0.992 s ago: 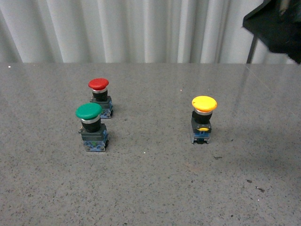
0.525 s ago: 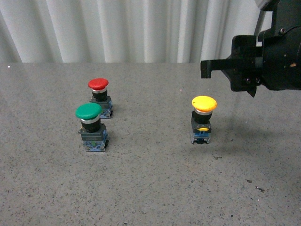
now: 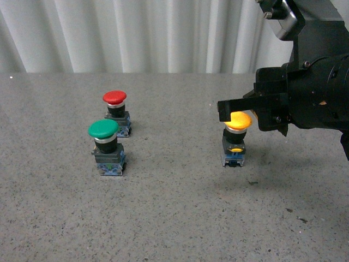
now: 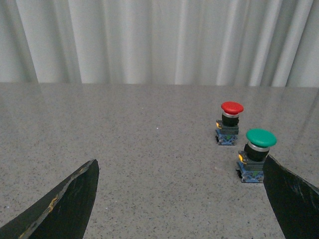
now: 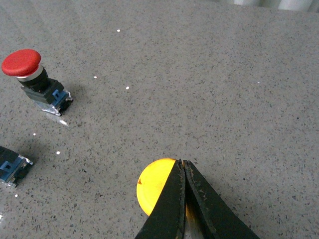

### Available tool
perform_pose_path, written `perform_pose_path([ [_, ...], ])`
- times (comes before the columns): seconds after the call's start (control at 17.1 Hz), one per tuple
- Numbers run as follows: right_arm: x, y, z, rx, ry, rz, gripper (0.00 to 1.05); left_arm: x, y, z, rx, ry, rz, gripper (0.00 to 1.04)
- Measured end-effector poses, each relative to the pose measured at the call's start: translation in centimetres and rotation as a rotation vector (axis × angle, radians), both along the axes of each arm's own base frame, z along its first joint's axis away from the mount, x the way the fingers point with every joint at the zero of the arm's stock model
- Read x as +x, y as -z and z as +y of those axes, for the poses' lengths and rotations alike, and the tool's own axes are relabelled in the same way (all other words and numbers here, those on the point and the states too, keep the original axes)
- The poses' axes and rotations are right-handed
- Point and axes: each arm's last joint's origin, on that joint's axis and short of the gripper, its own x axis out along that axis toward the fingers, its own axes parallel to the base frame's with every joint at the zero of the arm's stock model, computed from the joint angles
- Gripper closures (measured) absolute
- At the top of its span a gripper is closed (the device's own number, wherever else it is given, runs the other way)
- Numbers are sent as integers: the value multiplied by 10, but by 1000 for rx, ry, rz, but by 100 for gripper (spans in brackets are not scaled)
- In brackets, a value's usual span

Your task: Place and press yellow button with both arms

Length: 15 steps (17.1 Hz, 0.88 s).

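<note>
The yellow button (image 3: 235, 136) stands upright on the grey table, right of centre. My right gripper (image 3: 224, 111) is shut, its black fingers lying level just above and over the yellow cap. In the right wrist view the closed fingertips (image 5: 182, 164) sit over the cap (image 5: 155, 188), covering its right part; whether they touch it I cannot tell. My left gripper (image 4: 180, 199) is open and empty, well above the table, its fingers (image 4: 70, 199) wide apart. It is out of the front view.
A green-capped button (image 3: 106, 147) and a red-capped button (image 3: 116, 112) stand close together at the left; both show in the left wrist view, green (image 4: 256, 154) beside one finger, red (image 4: 229, 122) behind. A white curtain hangs behind the table.
My right arm has come in from the upper right, moving left and down, until its shut fingers hang over the yellow cap. The buttons have not moved.
</note>
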Motion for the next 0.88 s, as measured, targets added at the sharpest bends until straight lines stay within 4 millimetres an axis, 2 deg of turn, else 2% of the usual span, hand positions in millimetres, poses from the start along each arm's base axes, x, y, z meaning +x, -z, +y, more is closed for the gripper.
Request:
perform_pose_path([
  [0.41, 0, -1, 2, 7, -3, -17, 103, 0, 0, 0, 0, 0, 0, 7],
  [0.64, 0, 8, 12, -21, -45, 4, 103, 0, 0, 0, 0, 0, 0, 7],
  [0.88, 4, 14, 13, -41, -43, 22, 103, 0, 0, 0, 0, 0, 0, 7],
])
